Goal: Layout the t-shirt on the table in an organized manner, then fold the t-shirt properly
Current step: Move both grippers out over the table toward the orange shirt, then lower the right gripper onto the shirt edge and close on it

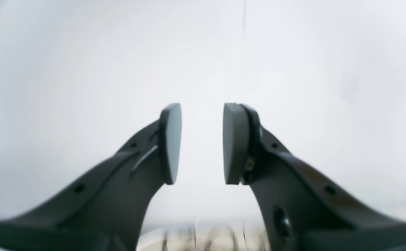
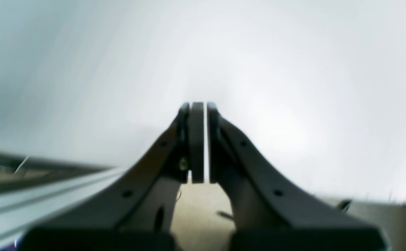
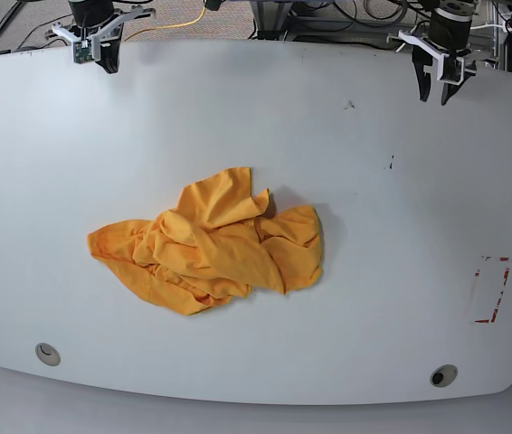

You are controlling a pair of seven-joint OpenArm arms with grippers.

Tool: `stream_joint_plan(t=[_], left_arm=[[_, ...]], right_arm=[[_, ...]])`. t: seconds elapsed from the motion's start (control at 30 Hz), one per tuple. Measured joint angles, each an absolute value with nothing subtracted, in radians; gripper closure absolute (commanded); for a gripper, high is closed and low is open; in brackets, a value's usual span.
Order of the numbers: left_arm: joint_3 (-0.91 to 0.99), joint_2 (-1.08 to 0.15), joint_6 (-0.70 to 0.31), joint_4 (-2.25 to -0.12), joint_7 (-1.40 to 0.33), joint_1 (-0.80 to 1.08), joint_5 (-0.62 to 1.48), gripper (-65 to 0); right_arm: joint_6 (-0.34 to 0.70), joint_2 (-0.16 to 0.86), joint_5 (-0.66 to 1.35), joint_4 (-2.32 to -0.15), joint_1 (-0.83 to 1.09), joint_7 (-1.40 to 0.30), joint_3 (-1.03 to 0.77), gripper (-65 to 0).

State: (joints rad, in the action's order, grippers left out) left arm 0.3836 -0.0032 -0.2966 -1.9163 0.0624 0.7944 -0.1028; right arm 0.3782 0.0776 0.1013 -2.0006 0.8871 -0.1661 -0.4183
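Step in hand: layout, not yet begun, as we judge it.

One t-shirt (image 3: 209, 242), crumpled in a heap mid-table (image 3: 374, 181), well apart from both sets of fingers.

Two grippers: left gripper (image 3: 436, 88), pads parted, holding nothing; right gripper (image 3: 104, 56), pads closed together, empty.

Two grey grommets (image 3: 47, 353), one red tape outline (image 3: 491, 289).

Next, we reckon: reach in and pinch a cloth edge to spread it.

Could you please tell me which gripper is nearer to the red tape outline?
Left. The left gripper hangs above the table's far edge on the red tape outline's side; the right gripper sits at the opposite far corner.
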Motion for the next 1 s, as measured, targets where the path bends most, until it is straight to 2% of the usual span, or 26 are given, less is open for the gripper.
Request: stream_joint_plan(t=[0.2,0.7,0.93,1.0], left_arm=[[0.355,-0.005,-0.289,-1.915,0.052,0.709,-0.104,-18.3],[0.300,-0.006,-0.293,-1.915,0.054,0.573,-0.104,-18.5],[0.298,-0.006,-0.296,-1.915,0.054,0.534,-0.104,-18.5],[0.298,-0.006,-0.296,-1.915,0.053,0.516,-0.104,-18.5]], right_arm=[[0.378,0.078,0.102,-2.001,0.776,-0.185,-0.401,-0.6],[0.381,0.075,0.107,-2.001,0.522,-0.409,-0.284,-1.7],[0.379,0.072,0.105,-2.000,0.430,-0.484,-0.212,-20.9],[0.377,0.068,0.107,-2.000,0.408,-0.484,-0.197,-24.3]])
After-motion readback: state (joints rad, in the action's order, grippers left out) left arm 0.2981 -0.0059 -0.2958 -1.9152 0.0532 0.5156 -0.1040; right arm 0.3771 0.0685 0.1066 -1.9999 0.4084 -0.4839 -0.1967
